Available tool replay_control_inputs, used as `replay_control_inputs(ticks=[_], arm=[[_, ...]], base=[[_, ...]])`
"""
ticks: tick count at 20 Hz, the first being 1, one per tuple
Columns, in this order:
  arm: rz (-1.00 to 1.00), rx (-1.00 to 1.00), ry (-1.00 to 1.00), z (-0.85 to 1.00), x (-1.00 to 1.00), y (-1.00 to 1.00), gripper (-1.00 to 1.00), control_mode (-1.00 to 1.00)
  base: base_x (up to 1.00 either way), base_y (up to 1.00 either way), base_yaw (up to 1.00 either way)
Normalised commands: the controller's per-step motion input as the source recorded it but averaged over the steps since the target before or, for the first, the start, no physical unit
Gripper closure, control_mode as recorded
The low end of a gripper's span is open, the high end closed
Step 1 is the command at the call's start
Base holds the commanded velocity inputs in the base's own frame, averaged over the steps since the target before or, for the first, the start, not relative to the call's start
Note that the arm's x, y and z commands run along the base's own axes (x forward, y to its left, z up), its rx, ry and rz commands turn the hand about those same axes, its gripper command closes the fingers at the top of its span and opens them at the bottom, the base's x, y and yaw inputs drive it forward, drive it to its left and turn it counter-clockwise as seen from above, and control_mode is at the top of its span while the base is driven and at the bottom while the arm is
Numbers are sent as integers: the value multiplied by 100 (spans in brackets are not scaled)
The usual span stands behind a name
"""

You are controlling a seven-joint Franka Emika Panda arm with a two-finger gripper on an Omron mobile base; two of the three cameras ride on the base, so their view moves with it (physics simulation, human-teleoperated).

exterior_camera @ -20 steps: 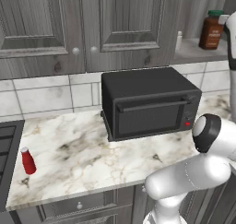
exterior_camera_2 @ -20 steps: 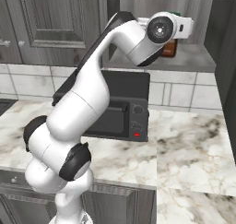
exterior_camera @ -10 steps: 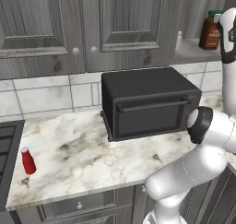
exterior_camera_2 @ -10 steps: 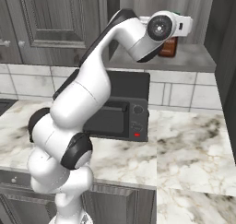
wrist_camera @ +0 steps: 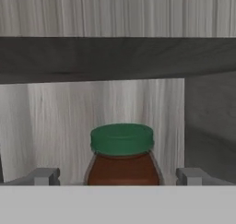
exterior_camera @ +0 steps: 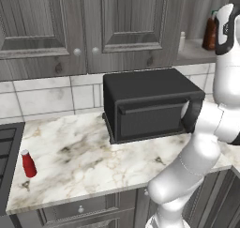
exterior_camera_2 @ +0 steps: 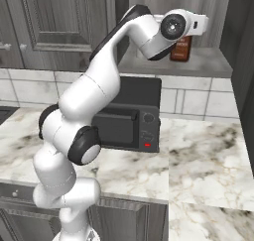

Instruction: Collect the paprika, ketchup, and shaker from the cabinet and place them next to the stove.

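The paprika point(wrist_camera: 122, 161), a reddish-brown jar with a green lid, stands on the cabinet shelf point(exterior_camera_2: 203, 66) against the plank back. My gripper point(wrist_camera: 119, 177) is open and level with the jar. Its fingertips point(wrist_camera: 44, 176) are still short of the jar, which stands ahead between their lines. In the right base view my hand covers most of the paprika point(exterior_camera_2: 181, 50). In the left base view the shaker point(exterior_camera: 182, 41) stands further left on the same shelf. The ketchup point(exterior_camera: 28, 163) stands upright on the counter beside the stove point(exterior_camera: 5, 142).
A black toaster oven point(exterior_camera: 147, 105) sits on the marble counter point(exterior_camera: 79, 152) below the open cabinet. Closed panelled doors point(exterior_camera: 126, 25) with round knobs hang to the left. A dark upper shelf board point(wrist_camera: 115, 57) runs just above the jar.
The arm's elbow has risen and swung left, carrying the hand a little closer to the paprika. The jaws have stayed open, and nothing else has moved.
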Motion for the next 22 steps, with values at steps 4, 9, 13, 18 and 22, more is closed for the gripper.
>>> replay_control_inputs(ticks=[4, 9, 13, 18, 22], arm=[[0, 0, 0, 3, 27, -5, -100, -100], [0, 0, 0, 0, 18, -6, -100, -100], [0, 0, 0, 0, 15, -11, -100, -100], [0, 0, 0, 0, 13, -7, -100, -100], [0, 0, 0, 0, 5, 0, -100, -100]], base=[[0, 0, 0], [0, 0, 0], [0, 0, 0], [0, 0, 0], [0, 0, 0]])
